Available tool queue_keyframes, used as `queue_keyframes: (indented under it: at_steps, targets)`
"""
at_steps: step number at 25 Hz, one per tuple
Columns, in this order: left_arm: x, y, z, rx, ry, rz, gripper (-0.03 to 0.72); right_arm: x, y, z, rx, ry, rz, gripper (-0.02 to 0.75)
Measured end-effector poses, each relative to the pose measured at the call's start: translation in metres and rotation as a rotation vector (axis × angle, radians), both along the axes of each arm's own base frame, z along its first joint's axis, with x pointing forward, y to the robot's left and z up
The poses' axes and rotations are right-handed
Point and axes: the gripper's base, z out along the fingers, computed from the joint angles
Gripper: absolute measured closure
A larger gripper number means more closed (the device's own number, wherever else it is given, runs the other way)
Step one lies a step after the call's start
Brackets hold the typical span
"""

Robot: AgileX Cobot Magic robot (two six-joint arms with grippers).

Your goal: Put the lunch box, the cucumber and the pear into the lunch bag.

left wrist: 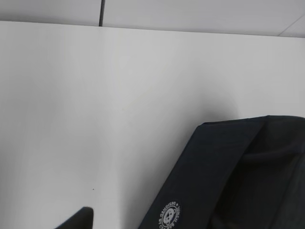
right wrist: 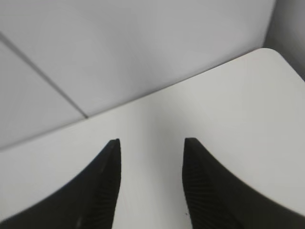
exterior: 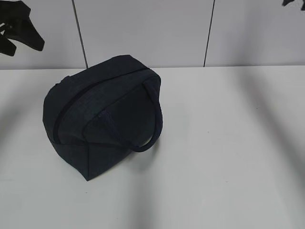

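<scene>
The dark navy lunch bag point(exterior: 102, 121) lies on the white table point(exterior: 228, 157), left of centre. Its zip line point(exterior: 58, 125) looks closed and a looped handle point(exterior: 155, 126) hangs on its right side. In the left wrist view the lunch bag point(left wrist: 228, 181) fills the lower right and shows a round white logo point(left wrist: 170, 215). My left gripper point(exterior: 13, 29) hangs high at the far left, open and empty; only one fingertip point(left wrist: 82, 218) shows in its wrist view. My right gripper point(right wrist: 151, 143) is open over bare table with nothing between its fingers. The lunch box, cucumber and pear are out of view.
A pale panelled wall point(exterior: 143, 28) with dark vertical seams stands behind the table. In the right wrist view the table's rounded far corner point(right wrist: 267, 52) lies at the upper right. A small part of the right arm point(exterior: 293, 2) shows at the top right.
</scene>
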Motion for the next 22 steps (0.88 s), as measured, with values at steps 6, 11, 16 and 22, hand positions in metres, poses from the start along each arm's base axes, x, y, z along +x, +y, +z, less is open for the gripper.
queue_keyframes:
  at_steps: [6, 11, 16, 22]
  targets:
    - [-0.001, 0.003, -0.002, 0.071, -0.007, -0.053, 0.219, -0.013, 0.044, -0.013, -0.179, 0.243, 0.305, 0.400]
    - [-0.005, 0.008, -0.002, 0.138, 0.010, -0.072, 0.219, -0.030, 0.092, -0.016, -0.290, 0.347, 0.528, 0.400]
    - [-0.027, 0.010, 0.005, 0.156, -0.021, -0.066, 0.219, -0.056, 0.126, 0.005, -0.356, 0.317, 0.674, 0.400]
    - [-0.072, 0.011, 0.007, 0.144, -0.102, -0.036, 0.219, -0.094, 0.125, 0.043, -0.367, 0.276, 0.702, 0.400]
